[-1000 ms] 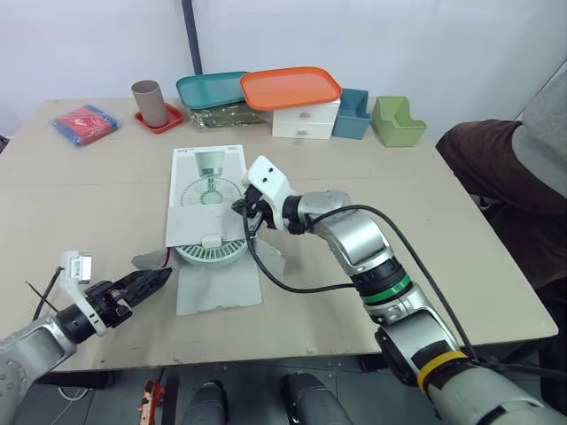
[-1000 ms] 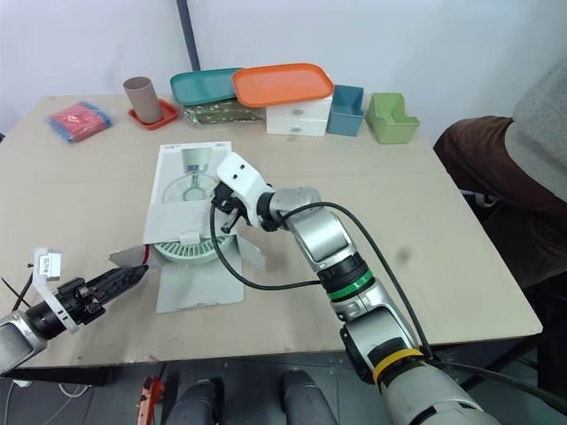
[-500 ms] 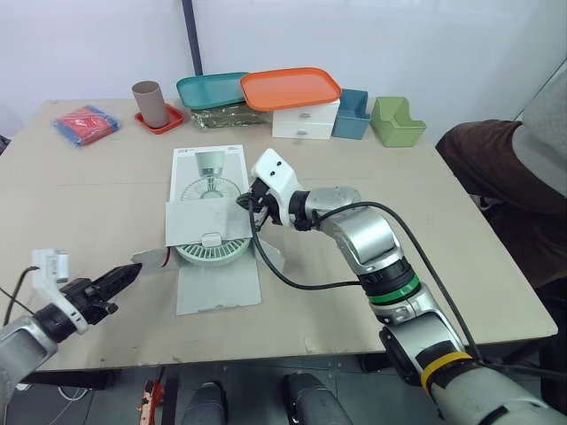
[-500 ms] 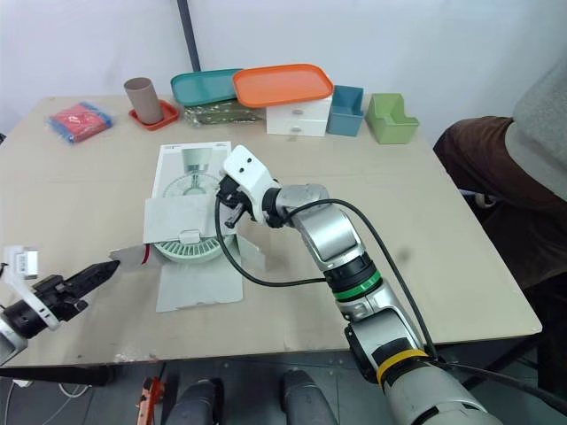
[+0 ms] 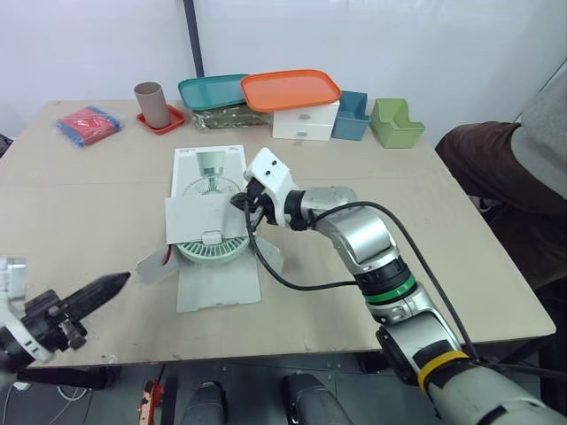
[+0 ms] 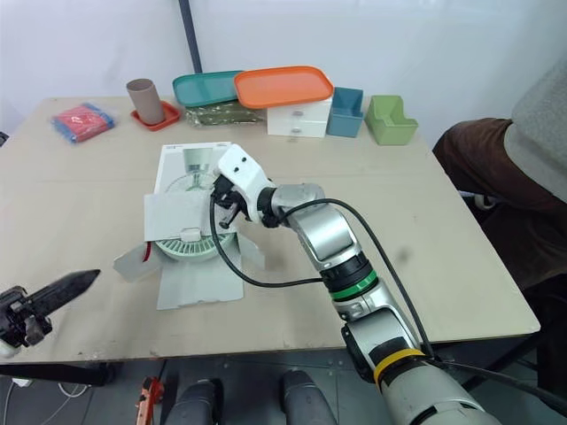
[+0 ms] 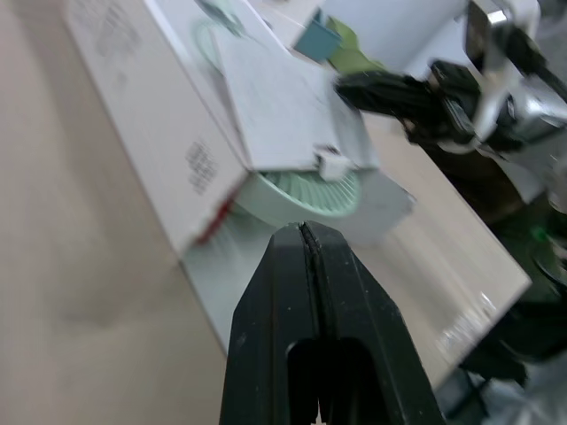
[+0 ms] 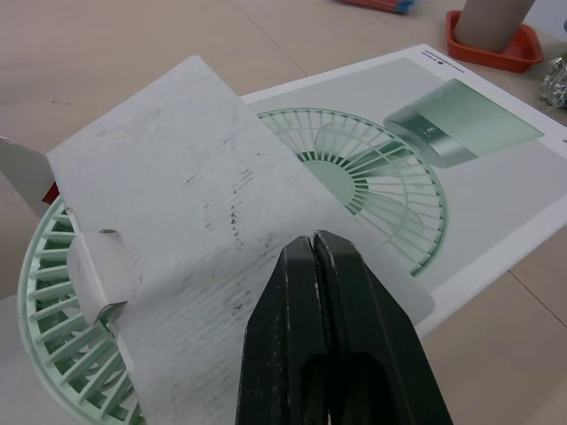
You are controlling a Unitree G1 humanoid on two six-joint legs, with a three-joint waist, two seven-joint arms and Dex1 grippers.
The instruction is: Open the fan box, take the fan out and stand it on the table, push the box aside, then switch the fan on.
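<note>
The white fan box [image 5: 208, 170] lies flat at mid-table with its near end open. Its flaps are splayed out and one white flap [image 8: 204, 221] is folded back over the top. The pale green fan grille [image 5: 213, 251] shows in the opening. My right gripper [image 5: 242, 202] is shut, with its tips against the folded flap at the box's right edge. Whether it pinches the flap I cannot tell. My left gripper [image 5: 117, 282] is shut on nothing and hangs by the table's front left edge, well clear of the box's left flap [image 5: 156, 264].
Along the back stand a brown cup [image 5: 149, 103] on a red coaster, a teal tray [image 5: 211, 90], an orange tray [image 5: 291, 87] on a white drawer unit, a blue bin [image 5: 353, 113] and a green bin [image 5: 396, 121]. A red packet [image 5: 86, 123] lies back left. A person [image 5: 509, 164] sits at the right.
My left gripper has shut and drawn back from the box's left flap toward the front left edge. The right gripper has barely shifted at the folded flap.
</note>
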